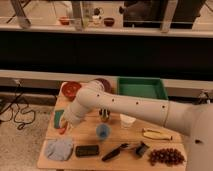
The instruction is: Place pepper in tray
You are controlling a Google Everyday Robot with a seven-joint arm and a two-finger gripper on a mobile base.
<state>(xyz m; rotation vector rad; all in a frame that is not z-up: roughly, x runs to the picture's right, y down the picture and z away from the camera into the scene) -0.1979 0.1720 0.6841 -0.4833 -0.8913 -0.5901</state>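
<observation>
Looking at the counter (92,137), the job's barely started: the arm reaches down to the left edge and the end effector (63,125) sits right over the pepper (62,131), clenched, apparently gripping it, though I can only see a bit of orange-red poking out beneath. The pepper's up above the counter's left side, next to the green sponge (58,117). What's left is carrying it to the tray (141,88), well apart at the back right and looking empty. On the way there: a red bowl (71,89), a blue cup (103,131), a white cup (127,120). Also around are a grey cloth (59,149), a banana (156,134) and grapes (165,156).
</observation>
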